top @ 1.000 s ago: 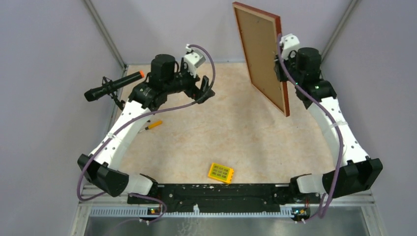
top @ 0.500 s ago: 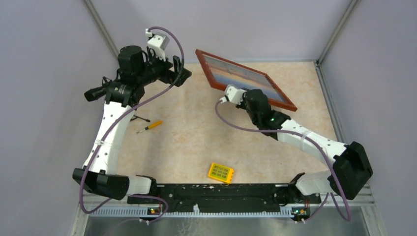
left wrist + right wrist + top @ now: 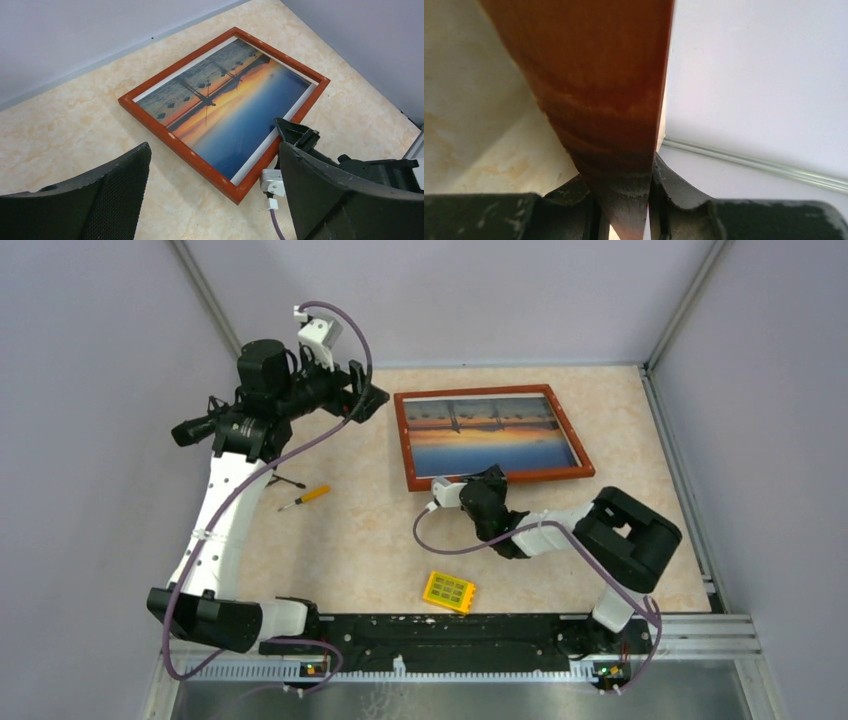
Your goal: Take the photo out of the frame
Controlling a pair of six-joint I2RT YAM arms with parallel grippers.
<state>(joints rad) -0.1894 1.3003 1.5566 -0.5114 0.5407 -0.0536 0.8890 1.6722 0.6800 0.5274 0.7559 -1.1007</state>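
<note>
Nearest to us, a small yellow block [image 3: 449, 591] lies on the table [image 3: 380, 540], well apart from the work. Just beyond it the right gripper [image 3: 480, 482] reaches low across the table and pinches the near border of the frame [image 3: 402, 440]; the wrist view shows the reddish wood wedged between its closed fingers. The frame's near edge is still held a little above the table, picture side up, and the photo [image 3: 490, 435] sits inside it, sunset and water in full view. An orange-handled screwdriver [image 3: 310, 495] rests to the left. Farthest out, the left gripper [image 3: 365, 390] hovers above the frame's far left corner with its jaws spread wide, holding nothing.

We judge the main risk to be the grip: a narrow pinch on one long edge could let the frame pivot or slip if it is lifted higher. With the back facing down, the photo probably cannot be reached, so a flip looks necessary, and a careless one could slam the frame down. The left jaws could also knock the corner on descent.

We read no brand, label or writing anywhere.
</note>
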